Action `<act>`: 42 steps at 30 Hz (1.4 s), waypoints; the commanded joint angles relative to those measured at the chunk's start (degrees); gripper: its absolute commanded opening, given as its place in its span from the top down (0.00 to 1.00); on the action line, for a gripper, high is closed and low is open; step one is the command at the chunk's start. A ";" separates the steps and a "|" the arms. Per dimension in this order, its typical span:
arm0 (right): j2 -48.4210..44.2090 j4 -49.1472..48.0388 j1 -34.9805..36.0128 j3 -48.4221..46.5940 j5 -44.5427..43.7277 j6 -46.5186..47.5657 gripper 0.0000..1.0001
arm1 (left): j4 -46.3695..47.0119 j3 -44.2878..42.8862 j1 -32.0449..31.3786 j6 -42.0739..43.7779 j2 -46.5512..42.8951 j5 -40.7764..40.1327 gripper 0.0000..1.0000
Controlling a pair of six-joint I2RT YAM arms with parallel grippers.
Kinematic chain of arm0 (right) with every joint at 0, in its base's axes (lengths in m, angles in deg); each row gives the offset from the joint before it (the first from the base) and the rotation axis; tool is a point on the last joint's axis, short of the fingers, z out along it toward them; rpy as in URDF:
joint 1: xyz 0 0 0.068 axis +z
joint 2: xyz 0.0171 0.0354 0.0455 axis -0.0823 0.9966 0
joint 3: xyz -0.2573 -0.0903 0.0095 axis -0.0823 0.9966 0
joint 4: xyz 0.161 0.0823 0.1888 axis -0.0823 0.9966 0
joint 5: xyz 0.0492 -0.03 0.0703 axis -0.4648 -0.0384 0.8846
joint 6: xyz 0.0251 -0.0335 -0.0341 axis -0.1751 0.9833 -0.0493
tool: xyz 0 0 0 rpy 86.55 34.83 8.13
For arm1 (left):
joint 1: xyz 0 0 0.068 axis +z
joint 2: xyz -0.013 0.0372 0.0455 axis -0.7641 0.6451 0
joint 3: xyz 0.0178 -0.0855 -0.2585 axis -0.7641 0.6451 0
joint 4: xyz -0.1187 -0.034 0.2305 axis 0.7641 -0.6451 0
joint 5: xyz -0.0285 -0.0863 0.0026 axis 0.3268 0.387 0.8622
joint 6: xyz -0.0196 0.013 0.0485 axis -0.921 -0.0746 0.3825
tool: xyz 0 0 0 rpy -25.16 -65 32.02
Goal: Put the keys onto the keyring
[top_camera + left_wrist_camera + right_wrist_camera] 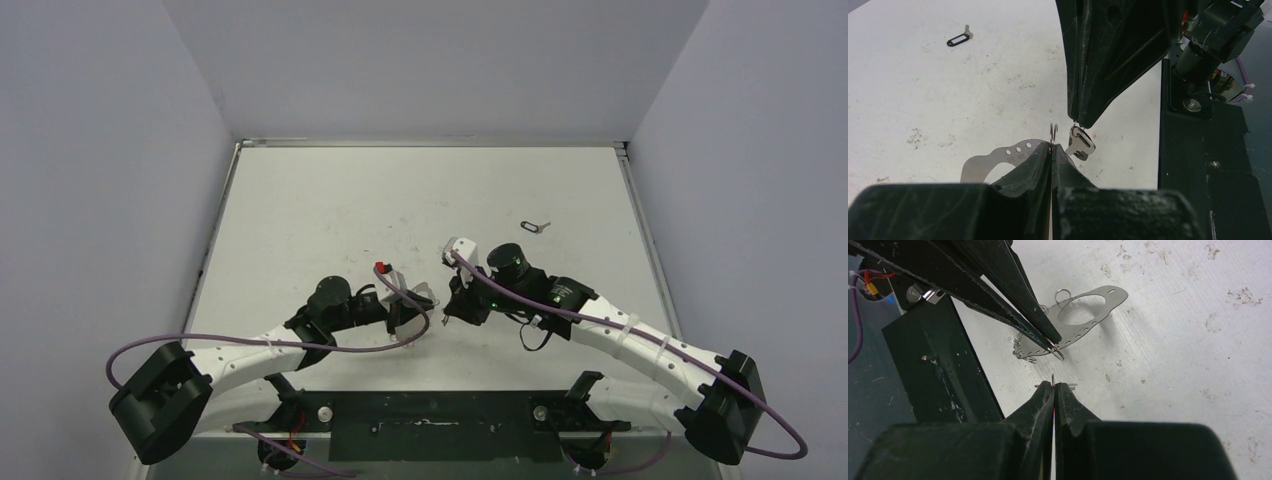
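Both arms stretch inward so the left gripper (1053,146) and right gripper (1053,385) sit nose to nose, nearly touching, jaws on both pinched tight together.

Legible text, labels, brands, numbers, signs: none. Keyring (979,162), flat silvery plate: in the left wrist view, faint marks beside its row of punched holes, too small to read.

The white table (330,210) is scuffed with small dark marks. A tiny silver key (536,226) on a black oblong loop lies flat on its far right part, alone there. A black plate (430,420) covers the near edge.
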 commanded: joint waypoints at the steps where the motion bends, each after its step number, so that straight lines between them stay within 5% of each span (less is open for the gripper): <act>1: 1.68 -3.02 0.85 -3.41 1.92 1.24 1.00 | 0.58 -2.16 -0.19 0.02 -1.96 1.45 1.00; 42: 3.89 -1.39 1.57 -5.10 -6.88 -0.76 1.00 | 1.11 -1.93 -0.29 -0.44 -2.01 2.24 1.00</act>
